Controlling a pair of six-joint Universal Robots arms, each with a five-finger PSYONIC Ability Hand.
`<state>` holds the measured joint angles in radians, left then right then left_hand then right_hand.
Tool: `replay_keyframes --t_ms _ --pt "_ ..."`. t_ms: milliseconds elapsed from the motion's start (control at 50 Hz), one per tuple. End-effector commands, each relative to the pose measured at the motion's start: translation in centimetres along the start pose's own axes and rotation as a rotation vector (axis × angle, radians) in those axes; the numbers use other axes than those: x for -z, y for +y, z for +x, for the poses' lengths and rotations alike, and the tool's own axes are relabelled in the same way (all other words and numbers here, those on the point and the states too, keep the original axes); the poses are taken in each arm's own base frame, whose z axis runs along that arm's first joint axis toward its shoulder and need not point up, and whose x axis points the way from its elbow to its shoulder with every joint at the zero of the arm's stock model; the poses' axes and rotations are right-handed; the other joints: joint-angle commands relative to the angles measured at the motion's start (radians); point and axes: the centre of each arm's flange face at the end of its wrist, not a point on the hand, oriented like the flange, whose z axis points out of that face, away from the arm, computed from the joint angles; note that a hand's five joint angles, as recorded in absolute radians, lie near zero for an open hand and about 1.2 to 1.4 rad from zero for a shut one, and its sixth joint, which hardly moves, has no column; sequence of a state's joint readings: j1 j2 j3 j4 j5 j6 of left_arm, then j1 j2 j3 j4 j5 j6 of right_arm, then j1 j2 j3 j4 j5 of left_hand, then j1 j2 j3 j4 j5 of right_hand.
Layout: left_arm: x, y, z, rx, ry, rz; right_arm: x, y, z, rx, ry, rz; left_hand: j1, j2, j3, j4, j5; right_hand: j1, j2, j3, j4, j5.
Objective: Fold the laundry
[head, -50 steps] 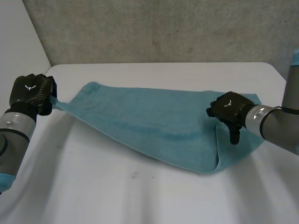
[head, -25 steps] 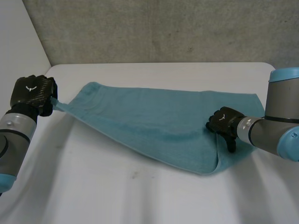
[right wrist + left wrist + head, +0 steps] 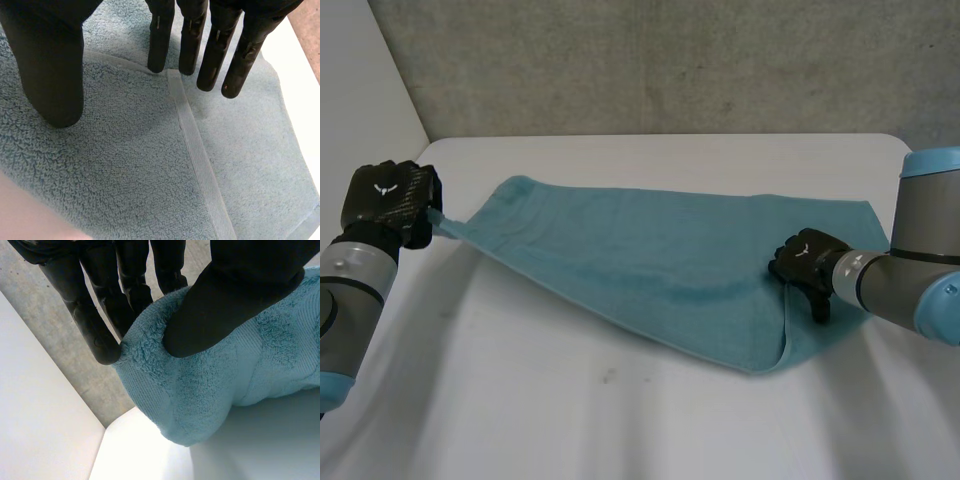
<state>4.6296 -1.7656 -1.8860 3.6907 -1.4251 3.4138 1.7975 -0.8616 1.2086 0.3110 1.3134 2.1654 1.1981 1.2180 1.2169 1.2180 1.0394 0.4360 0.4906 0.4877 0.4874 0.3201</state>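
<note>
The teal towel [image 3: 650, 260] lies across the table [image 3: 620, 430], its corner near the left edge pinched between thumb and fingers of the left hand [image 3: 388, 195]. The right hand [image 3: 807, 262] rests straight-fingered on the doubled end toward the right edge, gripping nothing. I'd say a leftward tug could slide the cloth out and skew the fold.
</note>
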Motion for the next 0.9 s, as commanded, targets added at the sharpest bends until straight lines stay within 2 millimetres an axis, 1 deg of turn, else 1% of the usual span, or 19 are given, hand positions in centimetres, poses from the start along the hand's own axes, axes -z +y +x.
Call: replay_keyframes --t_ms 20,260,360,380,400,440,460,500,520,540,720,740,760,800,820,840,860,900 --pt "0.0 0.0 0.0 0.001 0.000 0.001 -0.3 0.3 0.0 -0.006 0.019 0.009 0.198 0.178 0.179 0.178 0.182 0.004 -0.050 -0.047 -0.047 -0.054" --pt "0.0 -0.1 0.0 0.002 -0.002 0.002 -0.3 0.3 -0.1 -0.011 0.022 0.015 0.198 0.178 0.179 0.178 0.182 0.013 -0.042 -0.039 -0.038 -0.046" --pt "0.0 -0.1 0.0 0.003 -0.002 0.002 -0.4 0.3 -0.1 -0.011 0.027 0.016 0.198 0.178 0.179 0.178 0.182 0.078 0.023 0.026 0.026 0.019" --pt "0.0 -0.1 -0.1 0.003 -0.004 0.001 -0.5 0.3 0.0 -0.010 0.031 0.018 0.198 0.178 0.179 0.178 0.182 0.171 0.116 0.119 0.119 0.112" --pt "0.0 -0.1 -0.1 0.003 -0.004 0.001 -0.5 0.3 0.0 -0.010 0.031 0.018 0.198 0.178 0.179 0.178 0.182 0.172 0.117 0.120 0.120 0.113" --pt "0.0 -0.1 -0.1 0.003 -0.004 0.001 -0.5 0.3 0.1 -0.008 0.042 0.025 0.198 0.178 0.179 0.178 0.182 0.443 0.388 0.391 0.392 0.384" --pt "0.0 -0.1 -0.1 0.003 -0.004 0.001 -0.5 0.3 0.1 -0.008 0.042 0.025 0.198 0.178 0.179 0.178 0.182 0.445 0.390 0.393 0.393 0.386" --pt "0.0 -0.1 -0.1 0.003 -0.004 0.003 -0.7 0.2 0.2 -0.005 0.060 0.035 0.198 0.178 0.179 0.178 0.182 0.877 0.823 0.825 0.826 0.818" --pt "0.0 -0.1 -0.1 0.003 -0.004 0.003 -0.7 0.2 0.2 -0.005 0.060 0.035 0.198 0.178 0.179 0.178 0.182 0.879 0.825 0.827 0.828 0.820" --pt "0.0 -0.1 -0.1 0.003 -0.004 0.003 -0.8 0.1 0.4 -0.008 0.071 0.038 0.198 0.178 0.179 0.178 0.182 0.959 0.905 0.908 0.908 0.901" --pt "0.0 -0.2 -0.1 0.004 -0.006 0.004 -0.9 1.1 1.4 -0.073 0.111 0.011 0.198 0.178 0.179 0.178 0.182 0.960 0.906 0.909 0.909 0.902" --pt "0.1 -0.2 -0.1 0.004 -0.006 0.004 -0.6 1.2 1.9 -0.097 0.124 0.007 0.198 0.178 0.179 0.178 0.182 0.960 0.906 0.909 0.909 0.902" --pt "0.1 -0.2 -0.1 0.004 -0.006 0.004 -0.6 1.2 1.9 -0.097 0.124 0.007 0.198 0.178 0.179 0.178 0.182 0.960 0.906 0.909 0.909 0.902" --pt "0.1 -0.3 -0.2 0.004 -0.006 0.005 0.1 1.4 3.3 -0.171 0.166 -0.005 0.198 0.178 0.179 0.178 0.182 0.960 0.906 0.909 0.909 0.902" --pt "0.2 -0.3 -0.1 0.005 -0.005 0.000 0.1 1.4 3.3 -0.171 0.166 -0.005 0.198 0.178 0.179 0.178 0.182 0.960 0.906 0.909 0.909 0.902" --pt "0.2 -0.3 -0.2 0.004 -0.005 -0.005 1.0 1.3 4.2 -0.218 0.201 -0.008 0.198 0.178 0.179 0.178 0.182 0.960 0.906 0.909 0.909 0.902" --pt "0.2 -0.3 -0.2 0.004 -0.005 -0.005 1.0 1.3 4.2 -0.218 0.201 -0.008 0.198 0.178 0.179 0.178 0.182 0.960 0.906 0.909 0.909 0.902" --pt "0.4 -0.5 -0.4 0.006 -0.008 -0.017 3.7 1.4 6.2 -0.288 0.284 -0.016 0.198 0.178 0.179 0.178 0.182 0.960 0.906 0.909 0.909 0.902"
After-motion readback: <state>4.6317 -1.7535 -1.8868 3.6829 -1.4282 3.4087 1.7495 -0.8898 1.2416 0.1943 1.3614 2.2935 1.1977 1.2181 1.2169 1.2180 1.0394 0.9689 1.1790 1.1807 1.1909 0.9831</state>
